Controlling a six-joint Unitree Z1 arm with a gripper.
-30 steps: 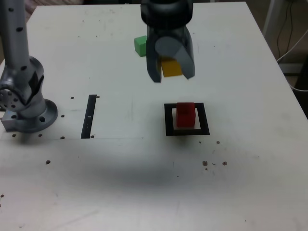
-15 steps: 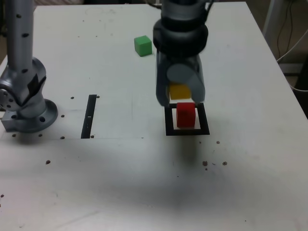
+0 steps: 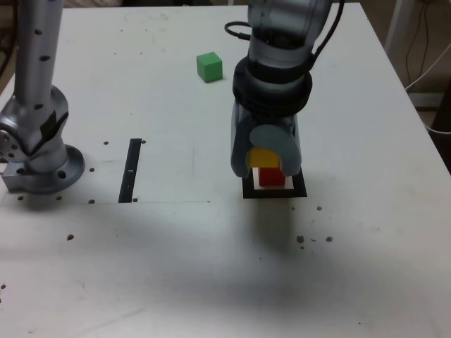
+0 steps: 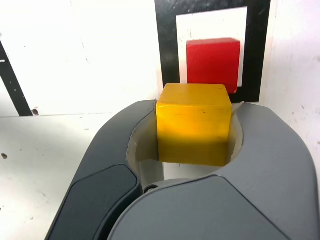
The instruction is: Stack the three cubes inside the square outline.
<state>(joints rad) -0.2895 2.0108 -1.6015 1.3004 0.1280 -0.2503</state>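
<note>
I have the hand (image 4: 195, 135) clamped on the matte yellow cube (image 4: 194, 124), poised just above the matte red cube (image 4: 213, 64) sitting inside the thick black square outline (image 4: 167, 55), ready for stacking.

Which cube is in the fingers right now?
The yellow cube, clamped just above the red cube in the square outline; the green cube sits apart.
</note>
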